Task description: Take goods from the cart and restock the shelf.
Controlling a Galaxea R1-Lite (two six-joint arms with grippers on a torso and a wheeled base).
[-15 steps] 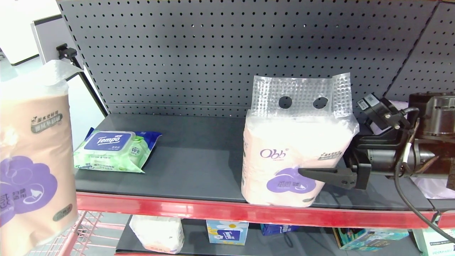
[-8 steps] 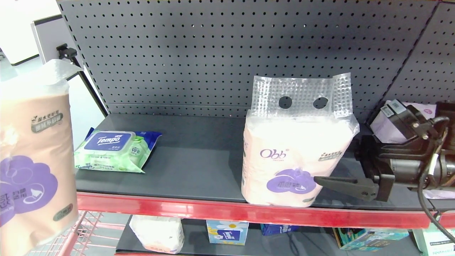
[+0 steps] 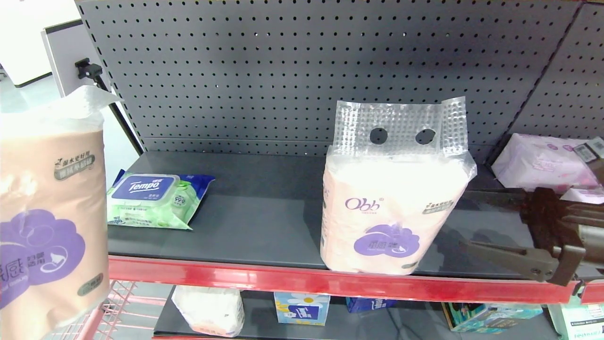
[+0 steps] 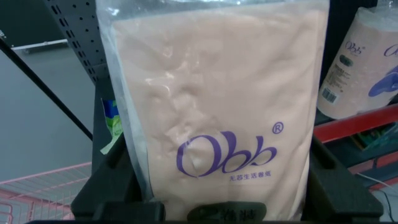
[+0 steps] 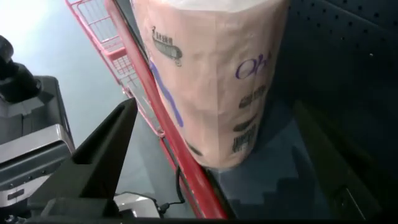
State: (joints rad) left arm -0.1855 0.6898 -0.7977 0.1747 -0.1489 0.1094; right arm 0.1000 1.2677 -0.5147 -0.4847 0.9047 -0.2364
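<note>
Tissue pack (image 3: 394, 212) stands on the shelf (image 3: 264, 222); the right tool (image 3: 466, 218) gapes beside it, apparently clear. Left tool (image 4: 217, 155) clamps a second pack (image 3: 47, 212).

Place: a shop aisle, as shown by retail shelving.
Backing: a grey pegboard panel (image 3: 283, 71) is fitted behind the shelf (image 3: 264, 222).
Edge: a red front rail (image 3: 330, 283) is fitted.
Stock: a tissue pack (image 3: 391, 212), wet wipes (image 3: 155, 198) and boxes (image 3: 302, 309) below are displayed.
Cart: a red wire cart (image 3: 120, 300) is parked alongside.
</note>
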